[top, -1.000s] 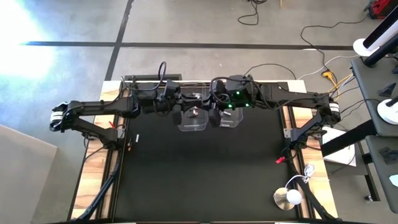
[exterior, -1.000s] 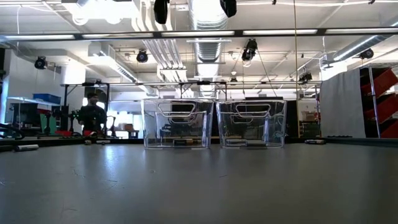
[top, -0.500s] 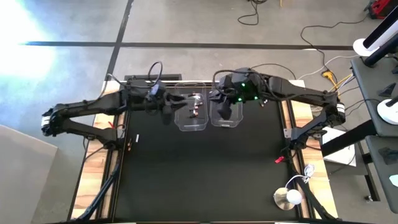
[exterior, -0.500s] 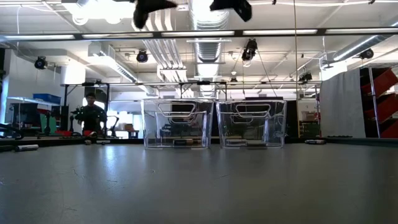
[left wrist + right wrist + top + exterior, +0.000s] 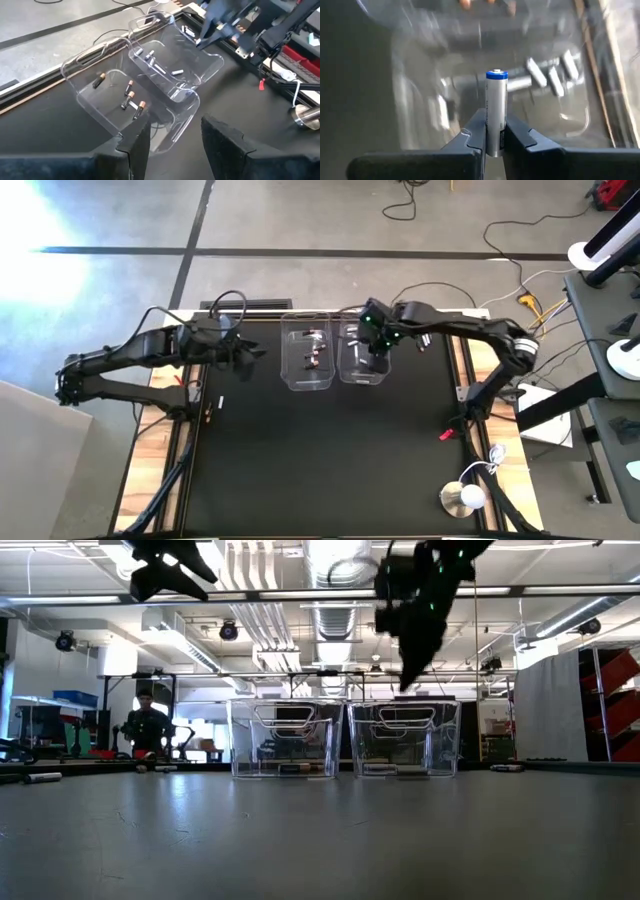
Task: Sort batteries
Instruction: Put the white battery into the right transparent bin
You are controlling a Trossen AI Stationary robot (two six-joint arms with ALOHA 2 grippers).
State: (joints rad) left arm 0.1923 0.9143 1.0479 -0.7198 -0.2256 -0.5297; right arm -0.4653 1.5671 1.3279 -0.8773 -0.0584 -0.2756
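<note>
The right end effector point(image 5: 493, 142) hangs over the right-hand clear bin point(image 5: 364, 352), its fingers pressed onto a silvery-white battery with a blue cap point(image 5: 496, 111), which stands upright between them. Below that end effector, on the bin floor, lie several more silvery batteries point(image 5: 152, 61); the right wrist view shows them blurred beneath the held one. In the low view the same end effector point(image 5: 408, 670) points down above the bin's rim, clear of it.

The left end effector point(image 5: 252, 353) hangs beside the left-hand clear bin point(image 5: 308, 357), off to that bin's outer side and not over it. Its fingers point(image 5: 137, 145) stand spread with nothing between them. Ahead of it, in the left bin, lie four dark copper-tipped batteries point(image 5: 129, 96), apart from each other on the clear floor. The two bins stand touching side by side at the far edge of the black desk point(image 5: 320, 460).

Away from both end effectors, a round silvery object point(image 5: 464, 498) with a white cable sits at the desk's near right corner, and a small red item point(image 5: 447, 437) lies by the right rail. On the left edge, below the left arm, a short pale stick-like thing point(image 5: 221, 402) lies on the mat. In the low view a person point(image 5: 147, 727) stands in the room far behind the bins.
</note>
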